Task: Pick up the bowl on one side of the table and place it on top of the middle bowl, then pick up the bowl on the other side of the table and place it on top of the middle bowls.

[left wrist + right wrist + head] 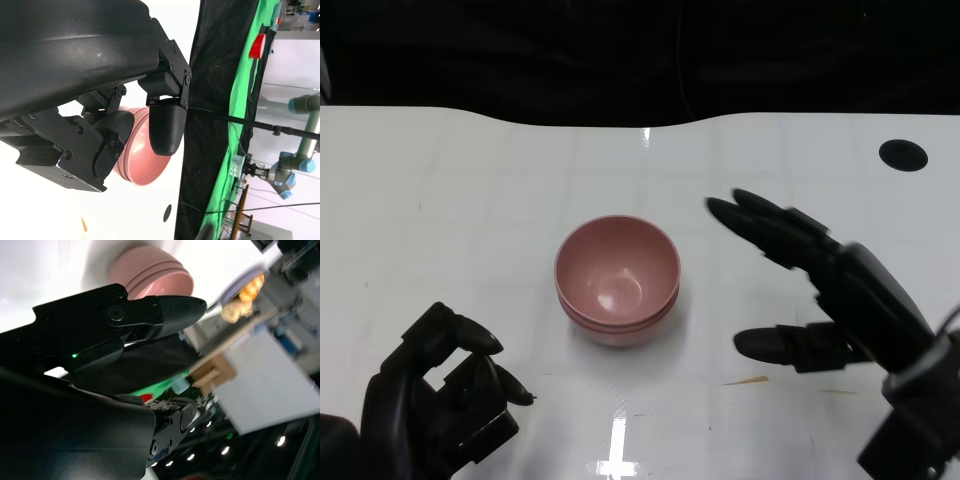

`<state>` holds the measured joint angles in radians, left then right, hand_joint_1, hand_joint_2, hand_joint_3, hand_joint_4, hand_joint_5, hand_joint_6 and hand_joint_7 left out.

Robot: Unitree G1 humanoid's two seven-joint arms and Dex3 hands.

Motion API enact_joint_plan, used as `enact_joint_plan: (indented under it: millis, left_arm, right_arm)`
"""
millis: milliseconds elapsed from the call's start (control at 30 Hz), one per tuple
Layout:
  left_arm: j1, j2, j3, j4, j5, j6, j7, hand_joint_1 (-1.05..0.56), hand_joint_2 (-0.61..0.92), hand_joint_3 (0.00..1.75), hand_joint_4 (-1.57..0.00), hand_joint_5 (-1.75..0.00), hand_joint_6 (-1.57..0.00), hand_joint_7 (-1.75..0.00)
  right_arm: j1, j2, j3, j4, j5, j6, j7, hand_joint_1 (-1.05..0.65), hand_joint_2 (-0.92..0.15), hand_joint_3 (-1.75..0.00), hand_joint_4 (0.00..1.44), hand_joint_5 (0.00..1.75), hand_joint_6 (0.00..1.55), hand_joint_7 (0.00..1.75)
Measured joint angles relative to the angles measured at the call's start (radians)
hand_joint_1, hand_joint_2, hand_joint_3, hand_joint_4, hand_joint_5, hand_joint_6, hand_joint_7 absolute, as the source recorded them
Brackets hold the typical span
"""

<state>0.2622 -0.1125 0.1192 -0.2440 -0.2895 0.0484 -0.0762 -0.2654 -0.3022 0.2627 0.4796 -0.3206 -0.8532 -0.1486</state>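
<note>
The left hand (100, 100) is seen close up, its black fingers (167, 127) curled in with nothing held. Behind the fingers, pink stacked bowls (142, 160) are partly hidden on the white table (50, 215), near its edge, where a black cloth (210, 125) hangs.

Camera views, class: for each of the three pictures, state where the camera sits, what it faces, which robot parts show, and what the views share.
Head view: high on the robot, looking down at the white table; left robot hand and right robot hand show.
Left wrist view: behind the left robot hand, facing the pink bowl stack.
Right wrist view: behind the right robot hand, facing the stack.
Shared: all three show the pink bowl stack.
</note>
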Motion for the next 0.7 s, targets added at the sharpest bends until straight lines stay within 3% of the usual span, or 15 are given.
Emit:
enact_joint_plan:
  millis: [67,167,300,333,400,433,467,533,600,633,700]
  left_arm:
    - [-0.002,0.005,0.004,0.001,-0.001,0.0,0.0,0.08,0.53,1.46,-0.79,-1.75,-0.66,-1.75]
    - [-0.006,0.011,0.005,0.002,0.0,0.0,0.0,0.08,0.53,1.46,-0.79,-1.75,-0.66,-1.75]
    - [-0.008,0.02,0.01,0.002,-0.001,0.003,0.0,0.08,0.53,1.47,-0.78,-1.75,-0.66,-1.75]
    - [-0.008,0.023,0.01,0.002,-0.001,0.006,0.0,0.08,0.54,1.47,-0.78,-1.75,-0.66,-1.75]
    - [-0.008,0.027,0.01,0.001,-0.001,0.009,0.0,0.08,0.54,1.47,-0.78,-1.75,-0.66,-1.75]
    - [-0.008,0.03,0.01,0.001,-0.001,0.011,0.0,0.09,0.54,1.47,-0.78,-1.75,-0.66,-1.75]
    - [-0.007,0.032,0.011,0.001,-0.001,0.013,0.0,0.09,0.54,1.47,-0.77,-1.75,-0.66,-1.75]
    - [-0.006,0.034,0.014,0.0,-0.002,0.017,0.0,0.09,0.53,1.47,-0.77,-1.75,-0.66,-1.75]
    - [-0.006,0.035,0.016,0.0,-0.003,0.017,0.0,0.09,0.53,1.47,-0.78,-1.75,-0.66,-1.75]
    - [-0.006,0.035,0.018,0.0,-0.004,0.017,0.0,0.09,0.53,1.48,-0.79,-1.75,-0.67,-1.75]
    - [-0.006,0.035,0.022,0.0,-0.015,0.017,0.0,0.09,0.52,1.49,-0.8,-1.75,-0.68,-1.75]
  right_arm:
    - [0.06,0.025,-0.027,-0.008,0.058,0.01,0.01,-0.47,-0.92,-0.19,0.41,0.11,0.42,0.06]
    - [0.172,0.091,-0.056,-0.101,0.27,0.106,0.085,-0.26,-0.92,-0.2,0.54,0.13,0.51,0.07]
    - [0.308,0.175,-0.097,-0.267,0.522,0.327,0.169,-0.08,-0.9,-0.31,0.93,0.09,0.83,0.06]
    - [0.327,0.195,-0.113,-0.3,0.586,0.38,0.187,-0.06,-0.79,-0.54,1.06,0.07,0.94,0.05]
    - [0.352,0.231,-0.146,-0.344,0.688,0.454,0.222,-0.05,-0.66,-0.82,1.16,0.06,1.01,0.03]
    - [0.36,0.247,-0.159,-0.356,0.712,0.47,0.232,-0.06,-0.6,-0.94,1.27,0.16,1.12,0.06]
    - [0.369,0.267,-0.173,-0.367,0.728,0.478,0.234,-0.07,-0.57,-1.0,1.24,0.35,1.18,0.06]
    - [0.392,0.308,-0.193,-0.396,0.734,0.487,0.23,-0.09,-0.62,-0.95,1.04,1.02,1.27,0.1]
    - [0.412,0.332,-0.201,-0.422,0.734,0.508,0.233,-0.07,-0.66,-0.91,0.96,1.35,1.27,0.25]
    - [0.42,0.337,-0.203,-0.431,0.738,0.519,0.241,-0.04,-0.69,-0.87,0.92,1.54,1.1,0.71]
    - [0.432,0.342,-0.212,-0.437,0.749,0.535,0.273,-0.03,-0.7,-0.87,0.89,1.68,0.91,1.17]
